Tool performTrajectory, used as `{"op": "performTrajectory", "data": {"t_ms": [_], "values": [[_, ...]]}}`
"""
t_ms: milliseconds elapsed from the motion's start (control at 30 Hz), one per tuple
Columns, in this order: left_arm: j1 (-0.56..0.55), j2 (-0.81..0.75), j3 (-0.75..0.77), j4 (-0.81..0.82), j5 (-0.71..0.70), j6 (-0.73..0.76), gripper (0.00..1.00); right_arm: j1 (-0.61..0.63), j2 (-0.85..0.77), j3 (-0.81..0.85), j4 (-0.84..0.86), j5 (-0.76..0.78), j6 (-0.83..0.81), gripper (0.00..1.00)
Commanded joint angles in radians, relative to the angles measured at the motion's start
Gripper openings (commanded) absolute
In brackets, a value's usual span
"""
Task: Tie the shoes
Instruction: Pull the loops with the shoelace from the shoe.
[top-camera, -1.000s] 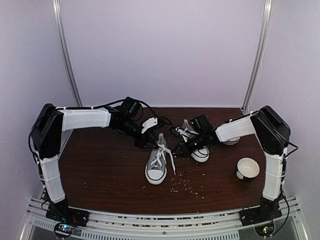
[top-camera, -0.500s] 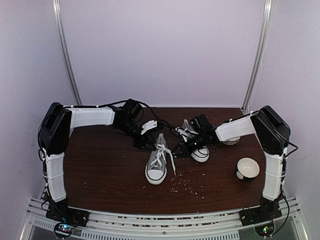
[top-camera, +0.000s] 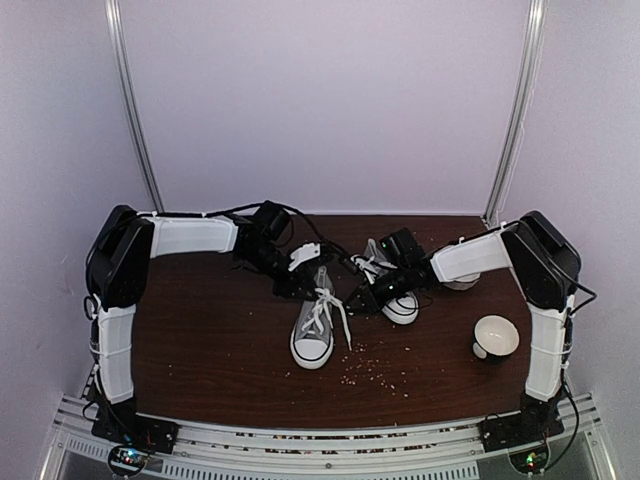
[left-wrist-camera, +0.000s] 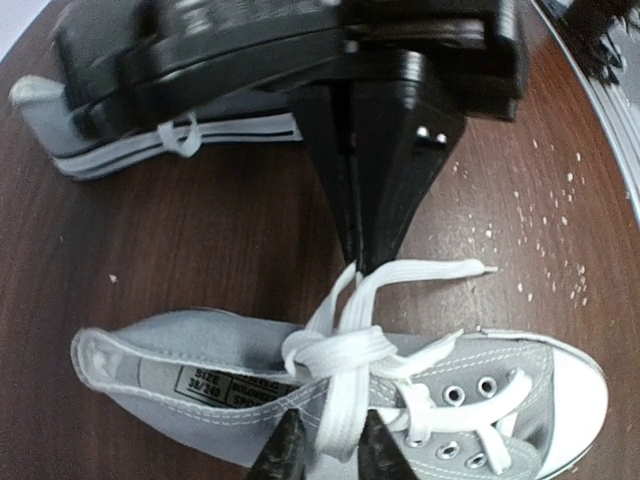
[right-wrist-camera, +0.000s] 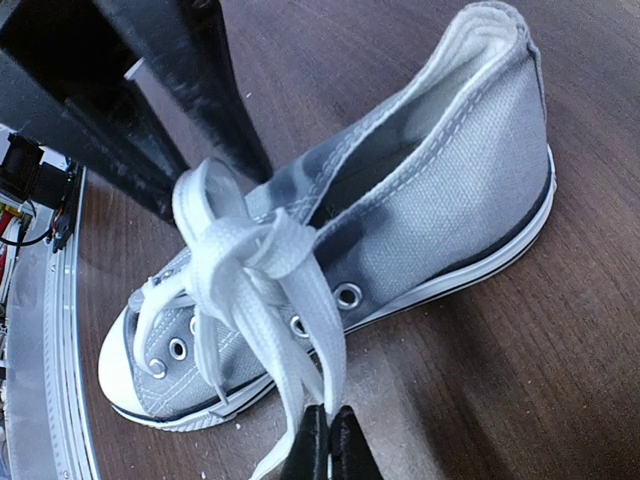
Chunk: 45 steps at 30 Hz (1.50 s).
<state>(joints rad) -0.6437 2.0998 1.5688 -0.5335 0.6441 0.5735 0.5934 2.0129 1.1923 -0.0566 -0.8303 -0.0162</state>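
You are looking at the near shoe (top-camera: 314, 335), which is standing upright on its sole about the middle of the table (top-camera: 200, 340). Its white toe cap is pointing toward the arm bases and its heel toward the back wall. The far shoe (top-camera: 398, 300) is sitting just behind it and to its right, partly hidden under the right arm.

The laces (left-wrist-camera: 345, 355) of the near shoe are crossing in a loose knot over the top eyelets. One free end is sticking out toward the toe side.

Your right gripper (right-wrist-camera: 325, 435) is reaching in from the right of the near shoe. Its jaws are pressing together, clamped on the laces close beside the knot.

Your left gripper (left-wrist-camera: 332, 432) is hovering on the opposite side of the shoe. Its fingers are standing narrowly apart with a flat band of lace lying between them, and you cannot tell whether the pads are pressing on it.

A white bowl (top-camera: 496, 335) is resting on the right side of the table, well apart from both shoes. Crumbs (top-camera: 372, 368) are lying scattered on the wood to the right of the near shoe's toe.
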Motion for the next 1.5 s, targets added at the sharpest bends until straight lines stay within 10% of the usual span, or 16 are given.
{"op": "performTrajectory", "data": {"t_ms": [0, 1467], "values": [[-0.009, 0.012, 0.03, 0.038, 0.045, -0.013, 0.08, 0.005, -0.003, 0.023, -0.009, -0.006, -0.001, 0.0], [0.129, -0.045, -0.226, 0.233, -0.217, -0.242, 0.0, 0.159, -0.078, -0.177, 0.016, 0.169, 0.116, 0.0]]}}
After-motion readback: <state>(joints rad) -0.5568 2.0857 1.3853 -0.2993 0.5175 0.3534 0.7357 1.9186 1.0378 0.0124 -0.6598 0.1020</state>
